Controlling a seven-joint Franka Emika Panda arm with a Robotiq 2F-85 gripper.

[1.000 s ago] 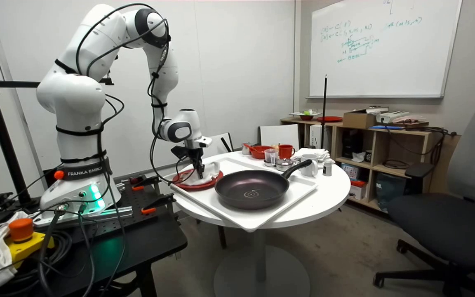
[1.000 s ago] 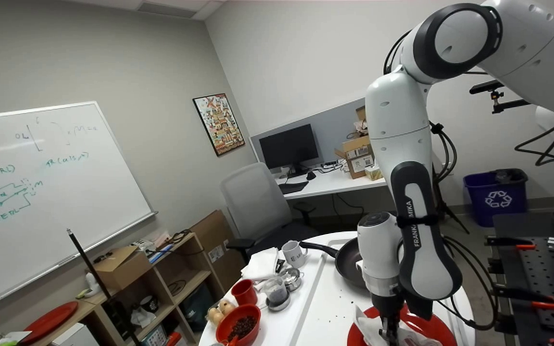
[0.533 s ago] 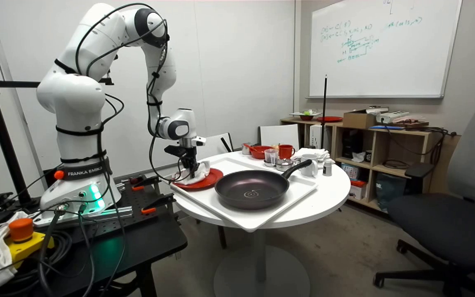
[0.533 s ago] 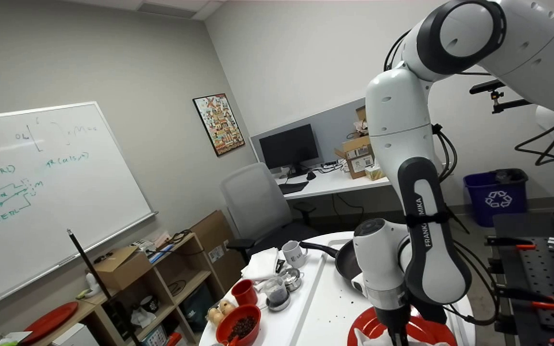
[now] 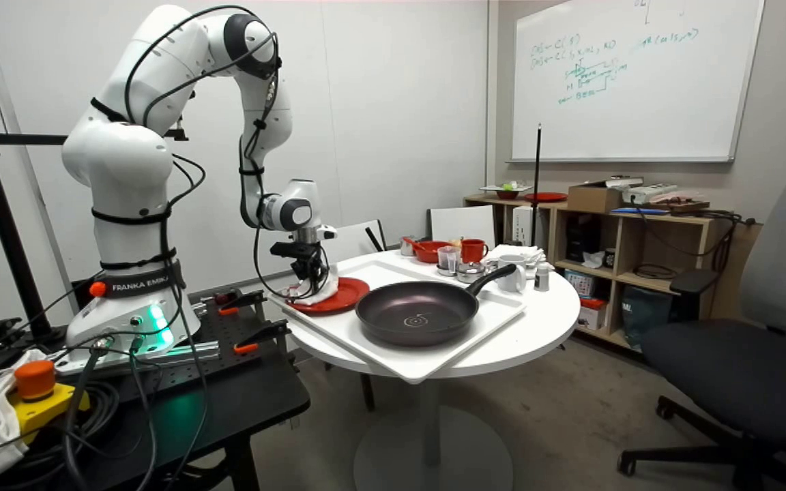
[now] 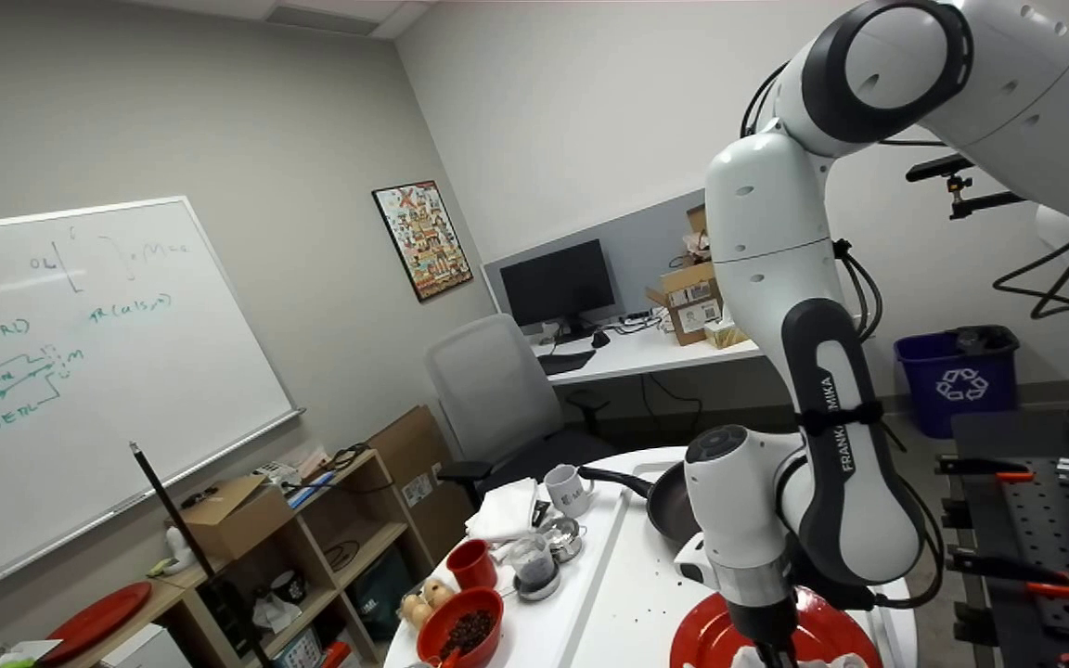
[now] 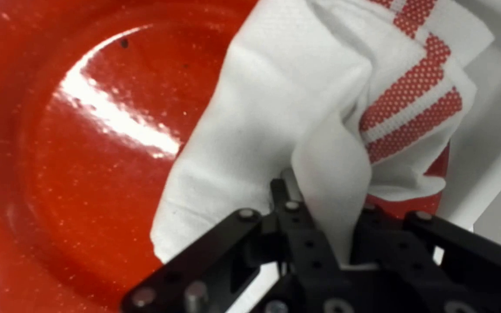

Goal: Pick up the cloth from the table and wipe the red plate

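My gripper (image 7: pixel 325 191) is shut on a bunched fold of the white cloth (image 7: pixel 255 108), which has red stripes. The cloth lies over one side of the shiny red plate (image 7: pixel 98 226), and part of it hangs past the rim. A few small dark specks show on the plate's bare side. In an exterior view the plate (image 5: pixel 353 294) rests at the near-robot end of the tray on the round white table (image 5: pixel 550 310), with the gripper (image 5: pixel 316 290) low over its robot-side half. The cloth hides one of the fingertips in the wrist view.
A dark pan (image 5: pixel 417 314) stands right beside the plate on the white tray (image 5: pixel 393 365). Toward the far edge are a red bowl (image 6: pixel 460 626) of dark beans, a red cup (image 6: pixel 471 564), a white mug (image 6: pixel 568 492) and folded white cloths (image 6: pixel 504 510).
The gripper has carried the cloth across the plate toward the robot base, and the wrist has turned markedly. More of the plate's pan-side surface is now uncovered.
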